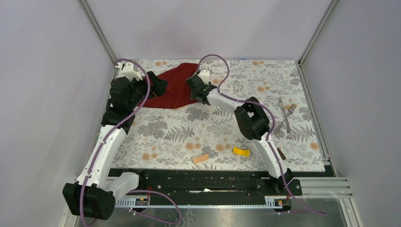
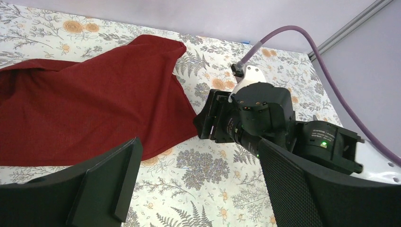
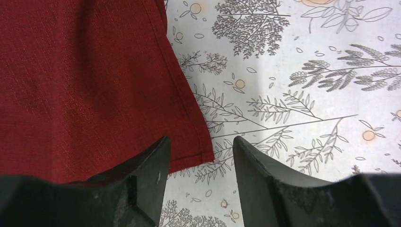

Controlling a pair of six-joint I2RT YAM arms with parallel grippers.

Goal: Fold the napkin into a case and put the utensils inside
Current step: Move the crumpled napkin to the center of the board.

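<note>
The left gripper [image 2: 199,144] holds its jaws spread wide, and the right gripper [image 3: 201,146], ahead of them, points down with a narrower gap between its jaws

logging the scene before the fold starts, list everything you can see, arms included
napkin: 1, dark red, far left of the table, rumpled
knife: 1, silver, right side, beside the fork
fork: 1, silver, right side
tan block: 1, tan, near edge, middle
yellow block: 1, yellow, near edge, right of the tan block
brown block: 1, brown, near right, by the right arm
tablecloth: 1, white with a grey and orange floral print, covers the table
left gripper: 1, black, open, at the napkin's left side
right gripper: 1, black, jaws apart, at the napkin's near right corner
</note>
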